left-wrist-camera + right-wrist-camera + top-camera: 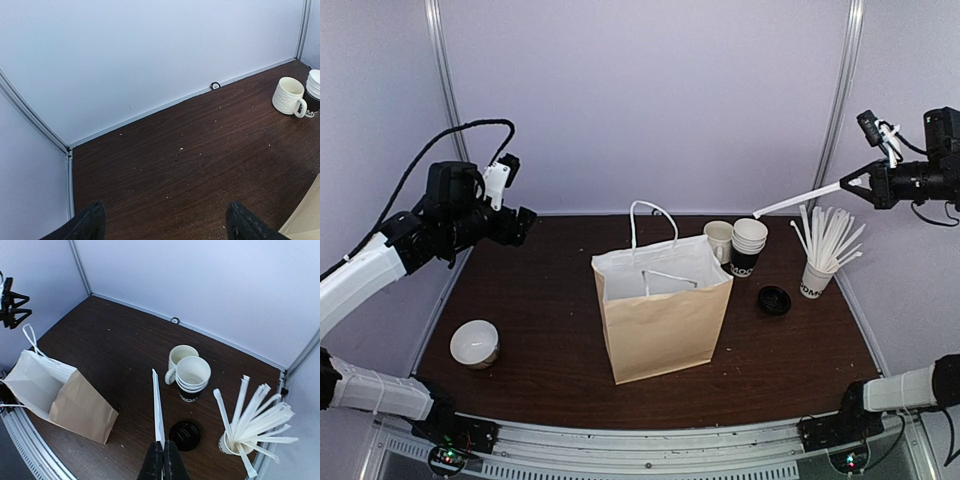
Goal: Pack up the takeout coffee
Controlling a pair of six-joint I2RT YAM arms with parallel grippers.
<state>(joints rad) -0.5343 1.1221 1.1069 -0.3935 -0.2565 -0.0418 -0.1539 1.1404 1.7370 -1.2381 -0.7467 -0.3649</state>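
Observation:
No lidded cup shows. A stack of open white paper cups (748,248) with a black lettered lower band stands behind the open brown paper bag (665,310); it also shows in the right wrist view (192,380). A black lid (774,299) lies loose on the table, also seen from the right wrist (185,435). My right gripper (855,182) is raised at the far right, shut on a white wrapped stick (157,405). My left gripper (525,225) is raised at the left, open and empty, its fingertips (92,222) wide apart.
A white ceramic mug (719,240) stands beside the stack. A paper cup of white sticks (817,275) is at the right. A small white cup (475,343) sits at the front left. Walls enclose the table on three sides.

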